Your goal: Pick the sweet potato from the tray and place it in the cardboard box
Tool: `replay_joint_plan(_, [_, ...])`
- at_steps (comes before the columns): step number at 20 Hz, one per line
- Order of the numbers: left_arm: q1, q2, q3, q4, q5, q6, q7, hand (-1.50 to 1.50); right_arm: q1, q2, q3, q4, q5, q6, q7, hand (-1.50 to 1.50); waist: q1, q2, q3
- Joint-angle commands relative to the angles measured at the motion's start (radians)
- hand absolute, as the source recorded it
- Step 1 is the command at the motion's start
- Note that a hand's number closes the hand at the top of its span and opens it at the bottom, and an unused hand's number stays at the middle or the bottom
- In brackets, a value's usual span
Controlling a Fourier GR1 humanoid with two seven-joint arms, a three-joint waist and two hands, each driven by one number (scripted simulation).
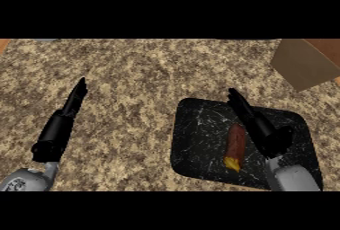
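A reddish-brown sweet potato [235,146] with a yellow cut end lies lengthwise on the black marbled tray [199,134] at the right of the counter. My right hand [256,121] hovers over the tray just right of the sweet potato, fingers straight and pointing away from me, open and holding nothing. The cardboard box [306,60] stands at the far right corner, its flap facing the tray. At the left, my left hand [66,117] rests open over bare counter, fingers straight.
The speckled stone counter [139,81] stretches between the tray and the left arm and up to the far edge. A strip of wood [3,44] shows at the far left corner.
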Motion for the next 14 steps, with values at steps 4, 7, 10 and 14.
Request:
replay_joint_plan(4, [0.052,0.085,0.119,0.121,-0.013,0.061,0.068,0.00,0.115,0.109,-0.179,-0.034,-0.265,0.028,-0.183,-1.50,-0.001,-0.019,0.031])
replay_joint_plan(7, [0.095,0.103,0.124,0.164,-0.021,0.078,0.096,0.00,0.064,-0.179,-0.154,-0.094,0.103,-0.002,-0.247,-1.50,0.000,-0.040,0.002])
replay_joint_plan(10, [0.100,0.133,0.184,0.219,0.005,0.072,0.122,0.00,0.305,0.006,-0.096,0.046,0.144,-0.074,-0.537,-1.50,0.005,-0.016,0.030])
replay_joint_plan(14, [0.086,0.121,0.163,0.235,-0.017,0.066,0.117,0.00,0.302,0.161,-0.196,0.144,-0.198,0.112,-0.698,-1.50,0.005,-0.014,0.033])
